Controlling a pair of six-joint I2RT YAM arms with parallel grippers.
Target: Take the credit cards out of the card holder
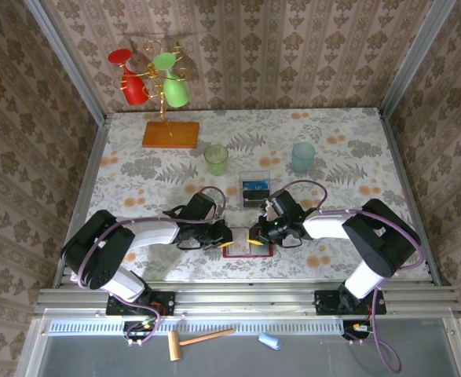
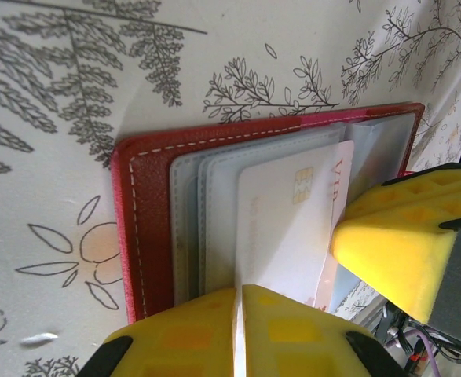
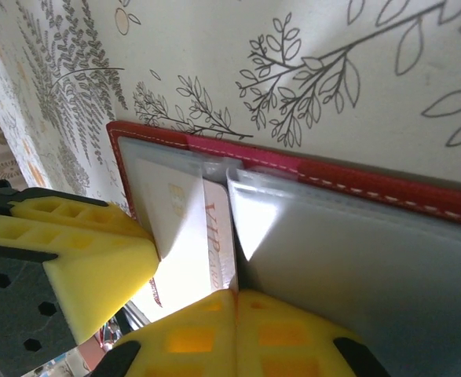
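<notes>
At the near edge of the desk [image 1: 183, 263], the red card holder [image 2: 148, 196] lies open with its clear pockets up, between the two tools. The left tool [image 2: 238, 292] is pressed together, pinching the near edge of a pale card [image 2: 285, 228] that sticks out of a pocket. The right tool [image 3: 236, 297] is pressed together at a clear pocket's edge; I cannot tell what it pinches. Farther back, dark cards [image 1: 255, 188] lie in a clear tray [image 1: 256, 178], with a green cup [image 1: 216, 159] and a blue cup [image 1: 303, 157] beyond.

The wallet [image 2: 148, 228], a card [image 2: 285, 228] in it, lies midway along the table's [image 1: 136, 267] near edge, loose cards [image 1: 255, 193] just behind (farther back, one cup [image 1: 216, 159] left, another cup [image 1: 302, 157] right).
</notes>
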